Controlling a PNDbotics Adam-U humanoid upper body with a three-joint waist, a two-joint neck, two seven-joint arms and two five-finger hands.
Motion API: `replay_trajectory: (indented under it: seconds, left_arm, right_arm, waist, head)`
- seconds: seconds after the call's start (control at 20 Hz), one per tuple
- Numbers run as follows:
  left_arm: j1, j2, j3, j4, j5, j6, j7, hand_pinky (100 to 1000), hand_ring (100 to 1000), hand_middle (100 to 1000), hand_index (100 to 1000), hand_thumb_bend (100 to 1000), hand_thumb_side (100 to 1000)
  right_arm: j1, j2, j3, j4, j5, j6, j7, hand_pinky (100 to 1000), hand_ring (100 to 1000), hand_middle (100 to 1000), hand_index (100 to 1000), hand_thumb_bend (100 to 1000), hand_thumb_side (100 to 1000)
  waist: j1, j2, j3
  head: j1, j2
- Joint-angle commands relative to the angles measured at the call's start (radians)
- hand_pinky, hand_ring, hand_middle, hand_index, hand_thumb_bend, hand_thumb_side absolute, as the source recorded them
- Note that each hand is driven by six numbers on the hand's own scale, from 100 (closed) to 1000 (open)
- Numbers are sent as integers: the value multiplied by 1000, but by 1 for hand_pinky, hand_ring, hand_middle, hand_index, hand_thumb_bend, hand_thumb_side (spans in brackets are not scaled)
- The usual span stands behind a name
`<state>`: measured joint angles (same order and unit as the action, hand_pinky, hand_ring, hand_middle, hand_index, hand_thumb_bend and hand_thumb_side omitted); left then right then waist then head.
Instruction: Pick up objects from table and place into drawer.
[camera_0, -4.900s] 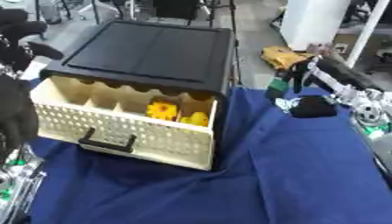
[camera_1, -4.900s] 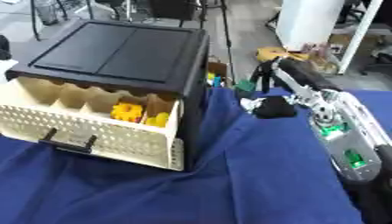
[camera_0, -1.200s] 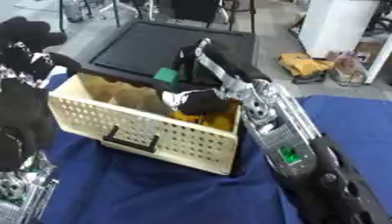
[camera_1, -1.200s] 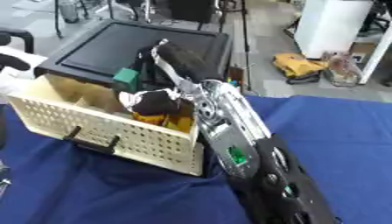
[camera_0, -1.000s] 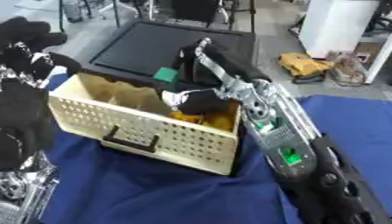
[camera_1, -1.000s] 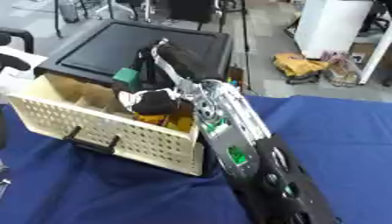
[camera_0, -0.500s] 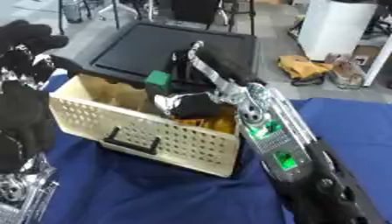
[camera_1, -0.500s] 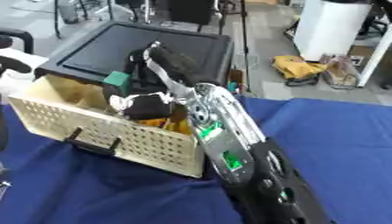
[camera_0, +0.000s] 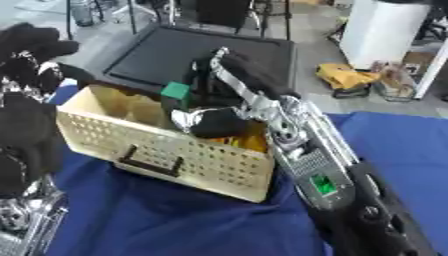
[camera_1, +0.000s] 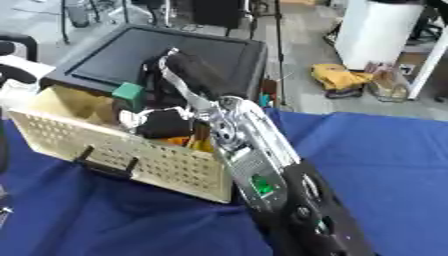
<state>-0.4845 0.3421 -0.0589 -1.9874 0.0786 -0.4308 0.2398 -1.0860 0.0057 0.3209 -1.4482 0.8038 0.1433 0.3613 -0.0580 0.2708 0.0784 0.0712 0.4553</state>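
The cream perforated drawer stands pulled out of the black cabinet. My right arm reaches in from the lower right, and my right hand hovers over the drawer's middle. It is shut on a small green block, held above the compartments near the cabinet's front. Yellow objects lie in the drawer under the hand, partly hidden by it. My left hand is raised at the left edge beside the drawer, open and holding nothing.
A blue cloth covers the table around the drawer. A dark handle sits on the drawer front. Beyond the table are a white bin and a yellow bag on the floor.
My right hand has carried the green block from the table's right side to above the drawer, drifting leftward over it in the last second. The left hand has stayed put.
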Motion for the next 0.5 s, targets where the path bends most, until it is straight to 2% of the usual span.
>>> replay_trajectory:
  seconds: [0.05, 0.5]
  left_arm:
    - [-14, 7, 0, -13, 5, 0, -3, 515, 699, 678, 790, 407, 963]
    - [-13, 6, -1, -13, 5, -1, -4, 514, 699, 678, 790, 406, 963]
  right_arm:
    - [-2, 6, 11, 15, -4, 4, 15, 646, 792, 392, 532, 282, 448]
    - [6, -2, 6, 39, 10, 8, 23, 649, 795, 400, 541, 299, 452]
  waist:
    - [5, -16, 1]
    - [6, -14, 1]
  head:
    - [0, -12]
    - [2, -12]
